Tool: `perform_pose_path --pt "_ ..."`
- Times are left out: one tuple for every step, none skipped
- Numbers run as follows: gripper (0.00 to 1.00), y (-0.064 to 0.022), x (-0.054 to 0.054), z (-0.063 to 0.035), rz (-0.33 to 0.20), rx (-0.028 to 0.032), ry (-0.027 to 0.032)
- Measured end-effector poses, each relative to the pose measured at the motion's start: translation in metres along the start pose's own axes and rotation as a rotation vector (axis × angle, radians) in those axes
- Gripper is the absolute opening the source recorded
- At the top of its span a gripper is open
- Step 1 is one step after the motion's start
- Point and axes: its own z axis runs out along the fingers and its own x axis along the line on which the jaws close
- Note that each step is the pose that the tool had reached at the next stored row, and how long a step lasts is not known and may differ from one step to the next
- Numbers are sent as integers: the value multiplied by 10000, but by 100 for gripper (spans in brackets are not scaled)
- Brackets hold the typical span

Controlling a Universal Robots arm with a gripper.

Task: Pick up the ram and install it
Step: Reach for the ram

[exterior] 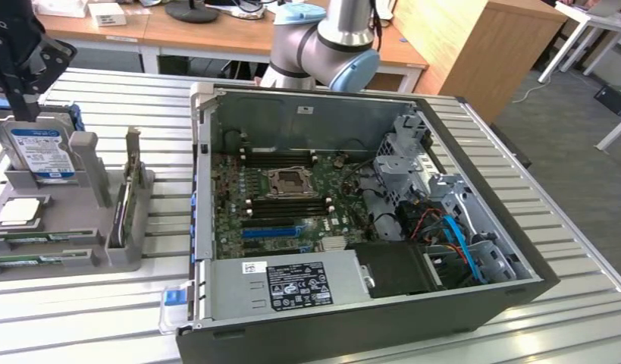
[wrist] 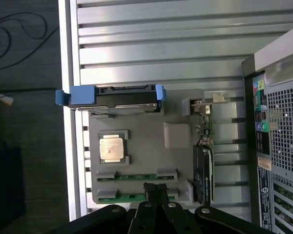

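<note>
Wrist view: closed claw (wrist: 155, 190) at ram (wrist: 129, 197) lying in grey holder (wrist: 146, 158).

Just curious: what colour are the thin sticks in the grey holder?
The sticks are green; wrist view best.

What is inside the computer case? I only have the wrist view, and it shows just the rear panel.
Observer: The case lies on its side, open on top, with the motherboard facing up.
Operator: What sits mid-board?
Observer: The processor socket, with long black memory slots running along two sides of it.
Operator: Is the gripper touching the ram?
Observer: No, the exterior view shows it hanging well above the tray where the ram lies.
</note>
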Motion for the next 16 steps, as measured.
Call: perform_pose_path --pt "11 -1 9 0 0 1 3" --pt "11 -1 12 0 0 1 4" --pt "11 -1 12 0 -1 1 4" --pt "11 -1 12 0 -1 1 4" --pt "11 -1 12 0 -1 1 4" --pt "11 -1 13 1 -1 1 4" --pt "11 -1 13 1 0 1 3" --pt "11 -1 13 0 0 1 4" --pt "11 -1 17 0 1 1 5" --pt "11 -2 24 1 2 1 4" --pt "11 -2 32 1 1 0 2" --pt "11 -4 45 1 -2 1 1" --pt "11 -5 61 2 -2 1 -1" --pt "11 -6 72 3 -2 0 -2" --pt "11 -7 78 4 -3 1 -2" --pt "11 -11 80 3 -5 0 -2"
